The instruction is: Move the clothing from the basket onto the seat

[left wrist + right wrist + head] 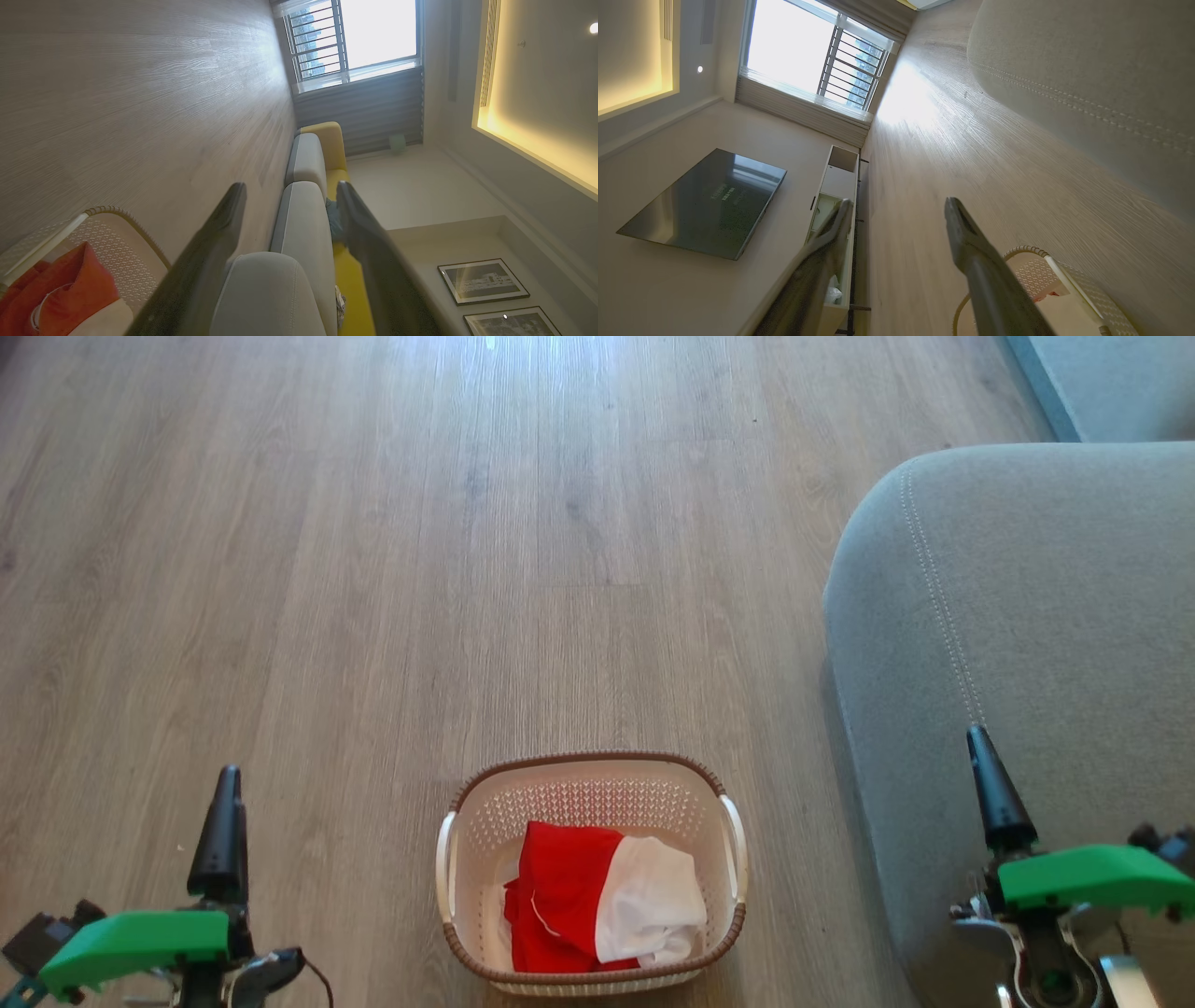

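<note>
The cream basket [588,758] with a brown rim stands on the floor at the bottom centre of the head view. In it lies the clothing [597,901], a heap of red fabric on the left and white on the right. The grey seat [1046,616] with a pale stitched seam rises just right of the basket. My left gripper [228,779] hangs open and empty left of the basket. Over the seat's front edge my right gripper [978,739] is also open and empty. The left wrist view shows spread fingers [233,200], the basket [117,214] and red clothing [70,284].
Wooden floor [467,569] stretches ahead and to the left. The right wrist view shows a wall-mounted television [705,203], a low white cabinet [836,186] and a barred window [822,56]. More grey and yellow sofa sections [308,158] run along the wall.
</note>
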